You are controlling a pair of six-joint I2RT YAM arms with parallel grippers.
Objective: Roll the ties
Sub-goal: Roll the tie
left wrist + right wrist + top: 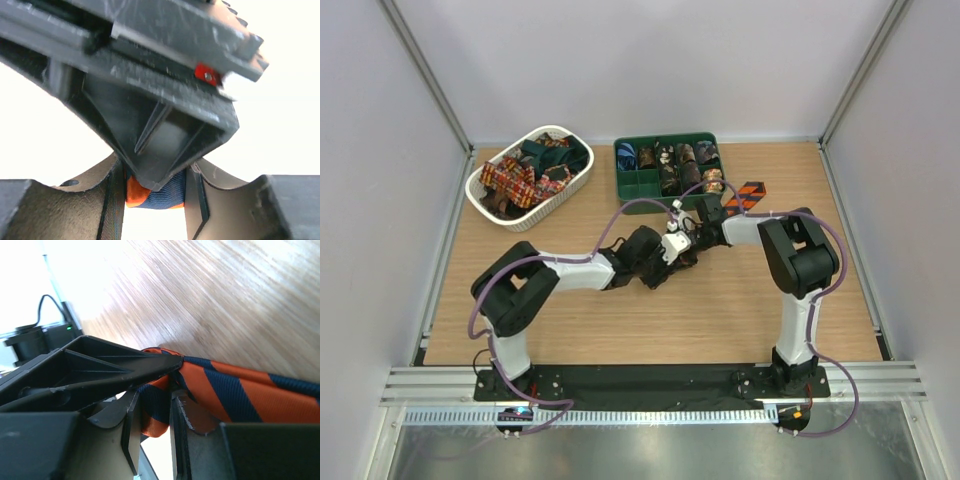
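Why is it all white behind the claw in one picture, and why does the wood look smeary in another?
Left wrist view: bright light washes the background to white, though the striped tie keeps its colour. Right wrist view: the table wood is out of focus and glary top left, while the striped tie looks sharp. Top external view: even light, everything clear.

- Orange-and-navy diagonally striped fabric necktie (240, 390): one end bunched (roll state unclear), other end flat on wooden table (620, 330).
- Plaid and dark ties (525, 178): heaped, unrolled.
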